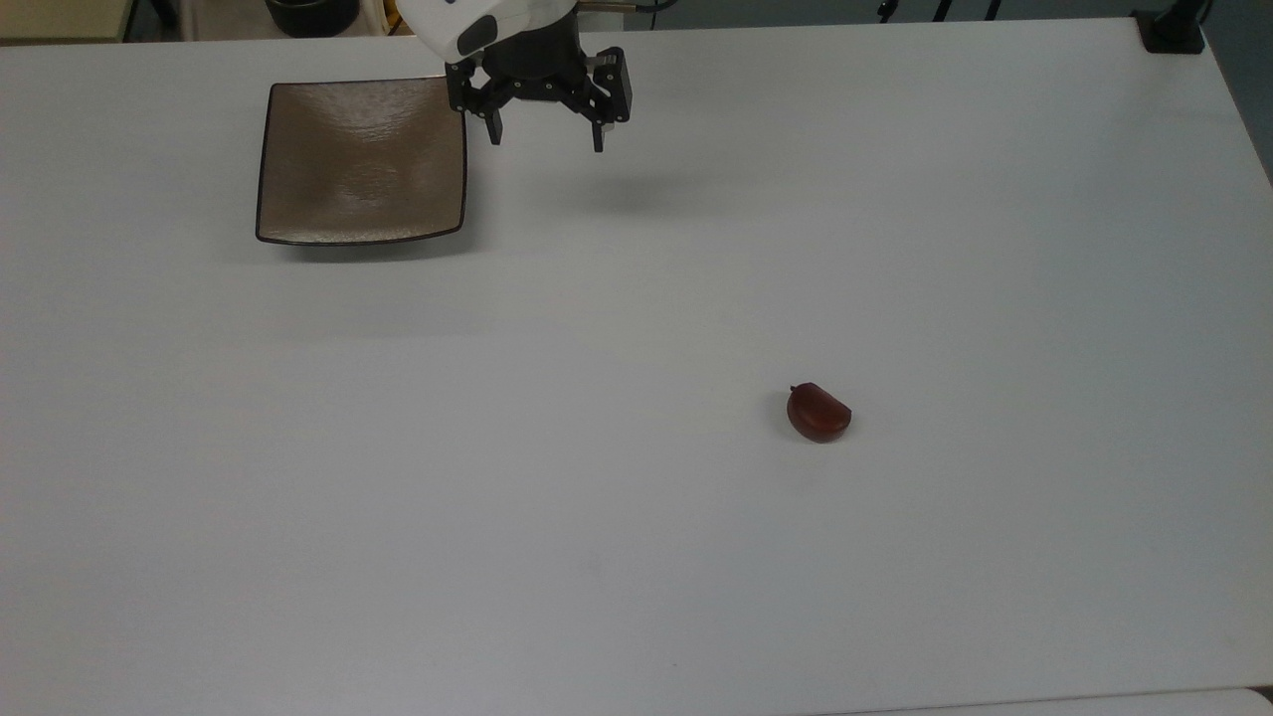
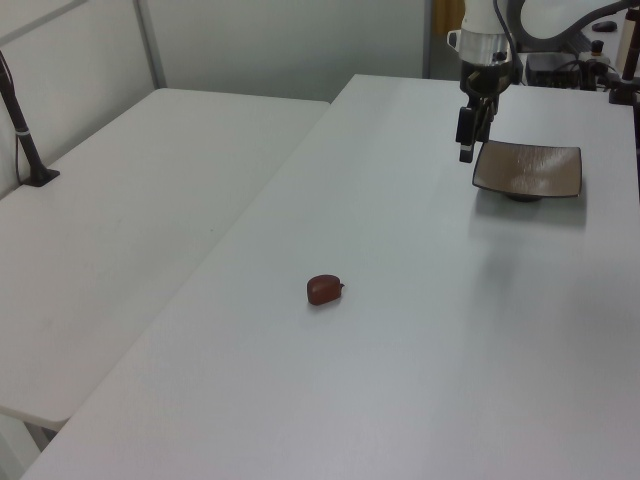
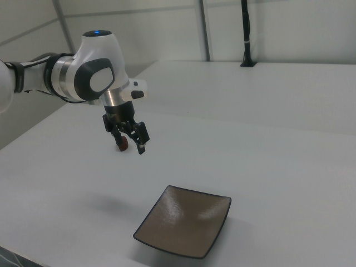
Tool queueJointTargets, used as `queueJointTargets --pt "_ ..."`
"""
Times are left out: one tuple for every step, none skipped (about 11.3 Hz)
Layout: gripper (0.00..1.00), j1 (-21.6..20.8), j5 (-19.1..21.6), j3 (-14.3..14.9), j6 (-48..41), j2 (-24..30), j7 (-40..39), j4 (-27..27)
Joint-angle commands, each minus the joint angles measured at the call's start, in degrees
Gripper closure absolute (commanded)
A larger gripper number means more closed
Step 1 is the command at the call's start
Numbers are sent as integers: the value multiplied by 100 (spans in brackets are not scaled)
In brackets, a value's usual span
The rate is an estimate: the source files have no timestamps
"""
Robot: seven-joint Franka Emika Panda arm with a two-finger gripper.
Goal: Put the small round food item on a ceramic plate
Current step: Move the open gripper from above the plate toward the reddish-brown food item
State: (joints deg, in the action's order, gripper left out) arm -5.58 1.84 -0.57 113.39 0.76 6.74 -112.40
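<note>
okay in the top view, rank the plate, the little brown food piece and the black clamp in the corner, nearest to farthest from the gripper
1. Ceramic plate, just at the top view's left of the open gripper.
2. Small round food item, lower right on the table.
3. Black clamp, at the top right corner.

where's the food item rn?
The small round food item lies alone on the white table, right of centre in the top view, far from the ceramic plate and the open gripper at upper left.
</note>
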Motion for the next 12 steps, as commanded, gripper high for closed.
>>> queueJointTargets --pt "0 -110 141 119 -89 91 -226 7" --pt "0 -110 150 119 -72 82 -217 7" --pt "0 -110 150 119 -80 91 -208 7" --pt "0 -110 150 119 -98 99 -200 -2" --pt "0 -110 141 119 -98 100 -208 -2" --pt "0 -110 150 101 -133 100 -208 -10" --pt "0 -110 141 84 -237 108 -208 -2" --pt "0 -119 141 75 -238 108 -208 -10" --pt "0 -119 150 66 -247 108 -200 -10" --pt "0 -189 150 66 -230 108 -95 -10" --pt "0 -233 150 66 -160 100 80 16" --pt "0 -259 167 49 -125 65 177 33"
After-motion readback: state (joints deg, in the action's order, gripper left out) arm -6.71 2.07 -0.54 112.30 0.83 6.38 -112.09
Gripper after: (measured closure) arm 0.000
